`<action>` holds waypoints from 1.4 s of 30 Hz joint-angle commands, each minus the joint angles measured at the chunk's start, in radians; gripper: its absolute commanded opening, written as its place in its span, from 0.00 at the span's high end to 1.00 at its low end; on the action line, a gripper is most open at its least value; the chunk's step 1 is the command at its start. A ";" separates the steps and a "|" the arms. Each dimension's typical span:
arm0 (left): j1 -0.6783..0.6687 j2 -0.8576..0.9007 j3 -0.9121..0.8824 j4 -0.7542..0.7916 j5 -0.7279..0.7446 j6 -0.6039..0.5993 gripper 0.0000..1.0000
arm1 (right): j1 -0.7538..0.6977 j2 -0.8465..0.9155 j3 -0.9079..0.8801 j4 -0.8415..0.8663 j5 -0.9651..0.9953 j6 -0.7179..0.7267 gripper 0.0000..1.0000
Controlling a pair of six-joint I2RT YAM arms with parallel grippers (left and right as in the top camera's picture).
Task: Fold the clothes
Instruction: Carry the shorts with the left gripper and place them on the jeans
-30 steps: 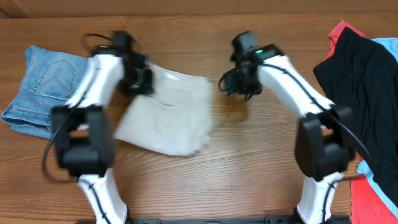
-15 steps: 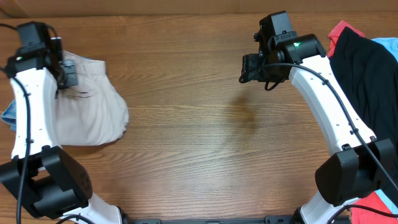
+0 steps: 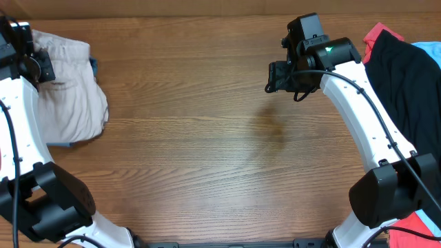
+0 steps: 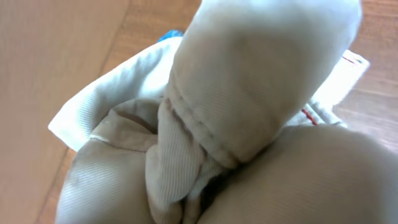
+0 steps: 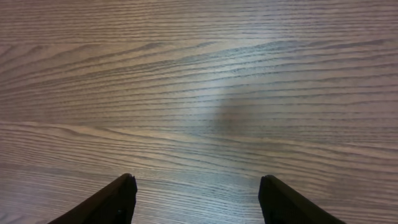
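The pale beige shorts (image 3: 69, 103) hang bunched above the table's far left, partly over a blue denim garment whose edge (image 3: 94, 65) peeks out. My left gripper (image 3: 38, 67) is shut on the shorts' upper left part. In the left wrist view, beige cloth (image 4: 249, 81) with a hem seam fills much of the frame and hides the fingers. My right gripper (image 3: 274, 77) hangs open over bare wood right of centre, with nothing between its fingertips (image 5: 123, 190). More clothes are piled at the right edge: a black one (image 3: 403, 89), a red one (image 3: 377, 33) and a light blue one (image 3: 428, 49).
The wooden table (image 3: 207, 138) stretches between the two arms. The right arm's base (image 3: 386, 200) stands at the front right next to red cloth (image 3: 413, 231). The left arm's base (image 3: 58, 207) stands at the front left.
My left gripper has carried the beige shorts from the table's middle to the far left, over the denim. The right arm rose a little to the right, then stayed still.
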 commanded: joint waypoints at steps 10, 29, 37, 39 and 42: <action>0.006 0.017 0.170 -0.031 0.286 0.093 0.96 | -0.001 -0.003 0.009 0.001 0.009 0.004 0.33; 0.039 0.056 0.311 -0.075 0.330 0.092 0.96 | -0.001 -0.003 0.009 0.002 0.010 0.004 0.33; 0.071 0.120 0.311 -0.082 0.324 0.084 0.96 | -0.001 -0.003 0.009 0.004 0.009 0.005 0.33; 0.077 0.146 0.311 -0.082 0.323 0.085 0.96 | -0.001 -0.003 0.009 0.004 0.009 0.005 0.33; 0.092 0.181 0.311 -0.070 0.318 0.084 0.96 | -0.001 -0.003 0.009 0.001 0.009 0.005 0.33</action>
